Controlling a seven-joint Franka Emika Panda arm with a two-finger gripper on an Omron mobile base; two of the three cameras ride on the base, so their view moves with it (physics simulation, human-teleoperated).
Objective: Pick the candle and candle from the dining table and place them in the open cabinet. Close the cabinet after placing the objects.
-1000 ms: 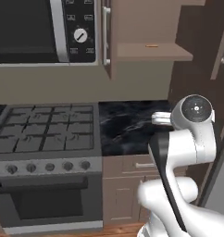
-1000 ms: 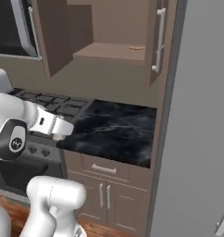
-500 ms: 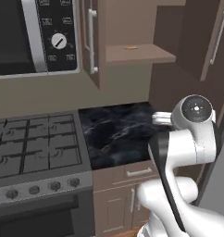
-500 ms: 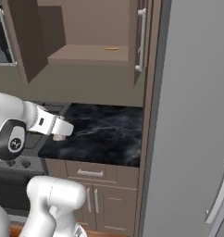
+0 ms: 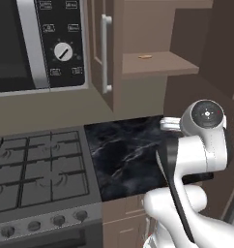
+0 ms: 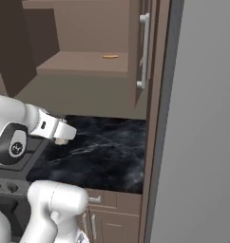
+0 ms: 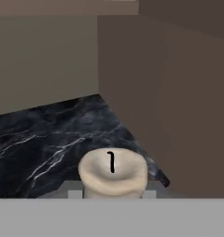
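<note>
While my arm reaches forward over the black marble surface point(image 5: 124, 160), my end effector point(image 7: 113, 193) holds a short cream candle point(image 7: 113, 173) between its narrowly set fingers. In the hand view the candle sits right at the bottom, its dished top and small black wick facing the camera, with the veined black surface and a brown side wall beyond it. In the right base view a bit of the cream candle point(image 6: 61, 141) shows just under the white end of my arm, above the surface and not touching it.

Above the surface hangs the brown cabinet point(image 5: 157, 65), open. Its shelf point(image 6: 83, 62) is bare apart from a small orange-brown fleck point(image 6: 110, 56) lying near the back; I cannot tell what that fleck is. One door point(image 5: 103, 48) stands swung out on the left in the left base view, carrying a long silver bar handle point(image 5: 107, 53). The other door point(image 6: 144, 50) shows edge-on in the right base view, also with a silver handle.

Left of the cabinet sits a black microwave point(image 5: 36, 43) with a round white-marked dial point(image 5: 64, 51) and small buttons whose labels are too blurred to read. Below it is a grey gas stove point(image 5: 39, 169) with dark grates and a row of knobs along its front. A tall grey panel point(image 6: 202, 123) stands at the right of the right base view.
</note>
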